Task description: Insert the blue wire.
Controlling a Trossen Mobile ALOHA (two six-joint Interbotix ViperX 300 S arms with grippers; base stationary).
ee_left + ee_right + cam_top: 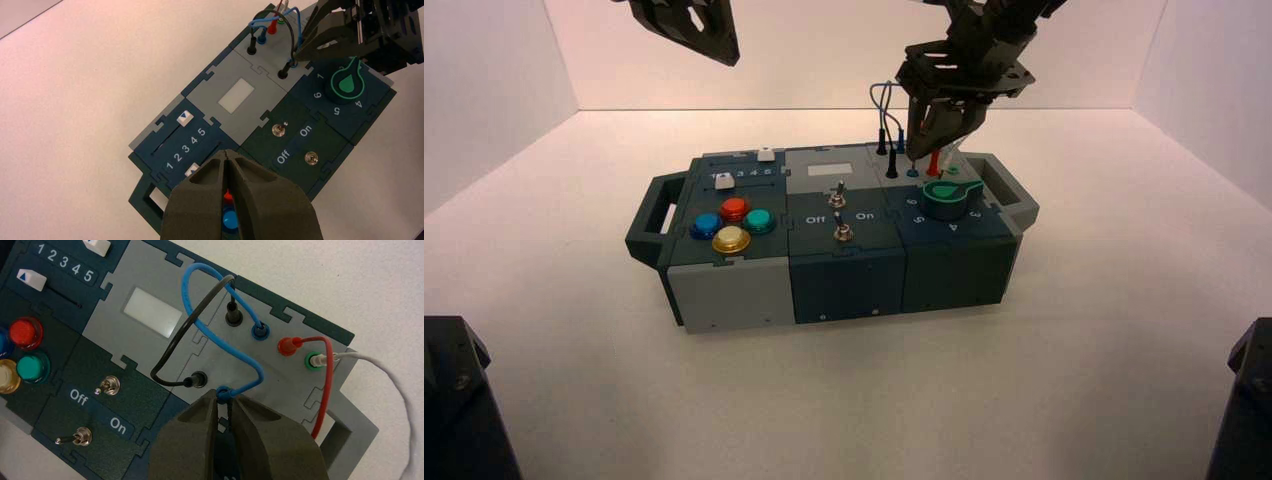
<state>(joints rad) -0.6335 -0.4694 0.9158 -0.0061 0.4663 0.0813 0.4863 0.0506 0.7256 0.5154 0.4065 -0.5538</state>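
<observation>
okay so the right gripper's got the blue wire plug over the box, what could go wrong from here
1. The right gripper pinches the blue wire just at its plug; the plug could tilt or slip instead of seating.
2. The black wire crosses the blue loop closely, so it might get snagged.
3. The fingers partly hide the socket, so alignment is hard to confirm.

Crowded at the box's point(724, 290) right rear: right claw point(223, 402) down among black lead point(172, 347), blue wire point(220, 342), red lead point(325, 385) and green knob point(951, 196). Open bench point(1074, 360) in front and beside. Clear above buttons point(732, 226) and toggles point(841, 210).
</observation>
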